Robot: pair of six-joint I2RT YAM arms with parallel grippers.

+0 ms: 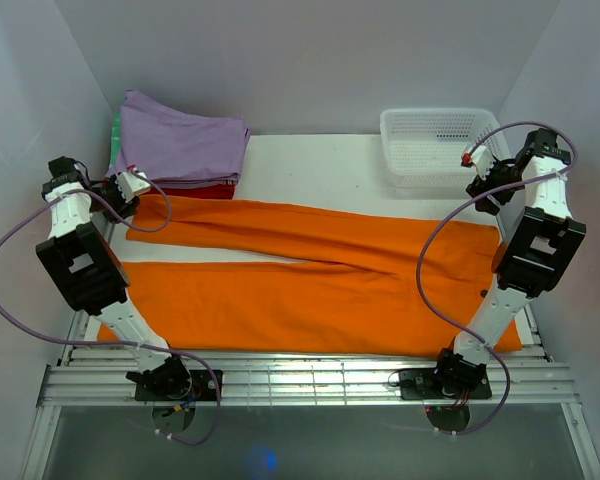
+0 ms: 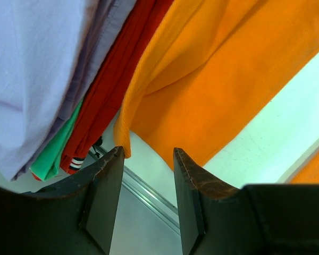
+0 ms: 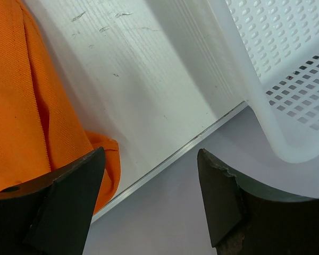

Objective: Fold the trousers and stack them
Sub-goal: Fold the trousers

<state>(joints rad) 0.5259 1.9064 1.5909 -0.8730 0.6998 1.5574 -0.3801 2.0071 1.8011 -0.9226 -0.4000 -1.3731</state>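
trousers (image 1: 310,290) spread flat, left claw (image 2: 148,151) parted, empty, just short of hem, right claw (image 3: 150,154) wide, empty, beside opposite end

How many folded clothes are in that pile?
3: a lilac one on top, a red one under it, and a green one peeking out at the edge. More may be hidden.

Plain bright orange trousers (image 1: 310,270) across the middle; upper left, a lilac-purple garment (image 1: 180,140) over a red garment (image 1: 215,190) and a green garment (image 2: 56,151); upper right, a white perforated basket (image 1: 435,140); white table (image 1: 320,165)
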